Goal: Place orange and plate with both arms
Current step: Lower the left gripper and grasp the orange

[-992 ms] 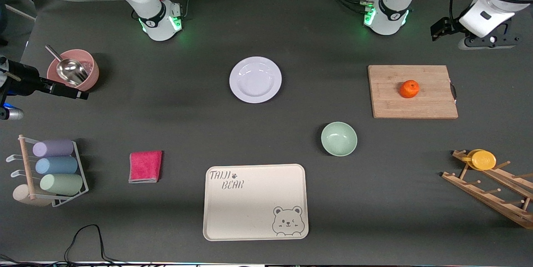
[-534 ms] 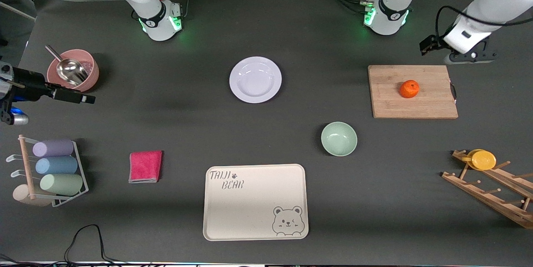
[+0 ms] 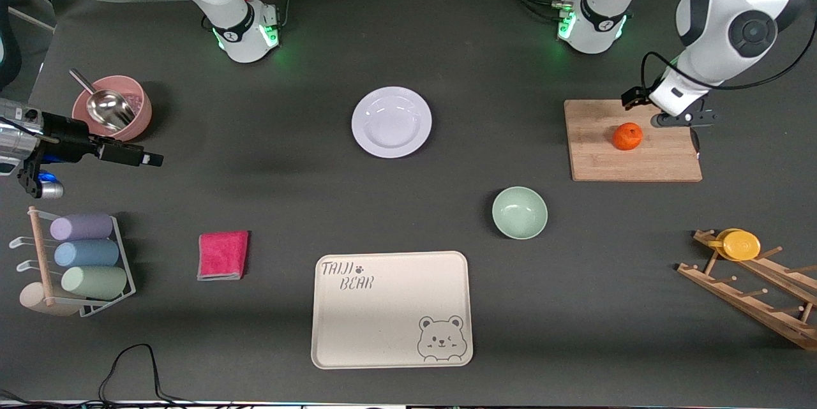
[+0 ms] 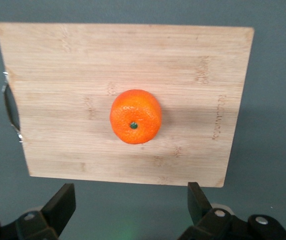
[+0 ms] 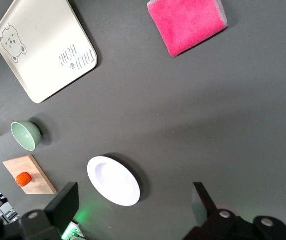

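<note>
At the upper right of the front frame, my left gripper (image 3: 675, 117) hangs over the edge of the bamboo cutting board (image 3: 593, 160) that lies toward the arm bases, with its fingers spread wide and nothing between them. The orange (image 3: 627, 136) sits near the middle of this board, stem dimple up, and in the left wrist view it shows at the frame centre (image 4: 136, 123), apart from both fingers.

I judge that the step in hand is the approach to the orange. The next move calls for bringing the gripper over the fruit, then lowering until the fingers stand on both sides of it.

At the left edge of the front frame, my right gripper (image 3: 137, 157) is up over the bare table beside the pink bowl (image 3: 142, 117) with the metal scoop (image 3: 105, 106), also spread and empty. The plate (image 3: 391, 122) lies at the upper centre, well apart from it. The left arm bends down from the upper right corner; the right arm reaches almost level.
</note>
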Robot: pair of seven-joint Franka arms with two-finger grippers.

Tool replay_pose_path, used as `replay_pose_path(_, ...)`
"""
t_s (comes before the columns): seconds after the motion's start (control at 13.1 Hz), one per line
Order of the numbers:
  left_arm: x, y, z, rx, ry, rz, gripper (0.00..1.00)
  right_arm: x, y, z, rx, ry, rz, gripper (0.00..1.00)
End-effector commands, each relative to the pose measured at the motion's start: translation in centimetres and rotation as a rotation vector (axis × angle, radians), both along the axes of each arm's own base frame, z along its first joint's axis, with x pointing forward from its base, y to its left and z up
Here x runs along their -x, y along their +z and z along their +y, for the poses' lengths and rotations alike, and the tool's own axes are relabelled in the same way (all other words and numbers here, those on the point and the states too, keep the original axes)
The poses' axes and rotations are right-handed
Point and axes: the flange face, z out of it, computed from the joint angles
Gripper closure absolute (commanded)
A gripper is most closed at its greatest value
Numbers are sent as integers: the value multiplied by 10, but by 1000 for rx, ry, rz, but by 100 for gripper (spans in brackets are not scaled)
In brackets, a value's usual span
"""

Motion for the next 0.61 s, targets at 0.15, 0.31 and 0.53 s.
replay_pose_path(0.15, 0, -55, -1, -11, 19, -8, 0, 19, 8, -18, -84, 94, -41, 0)
replay_pose_path(0.31, 1, -71, -2, -8, 19, -13, 0, 24, 5, -40, -157, 178, -126, 0)
replay_pose_path(0.53, 0, -88, -1, -5, 20, -18, 0, 16, 5, -33, -237, 175, -186, 0)
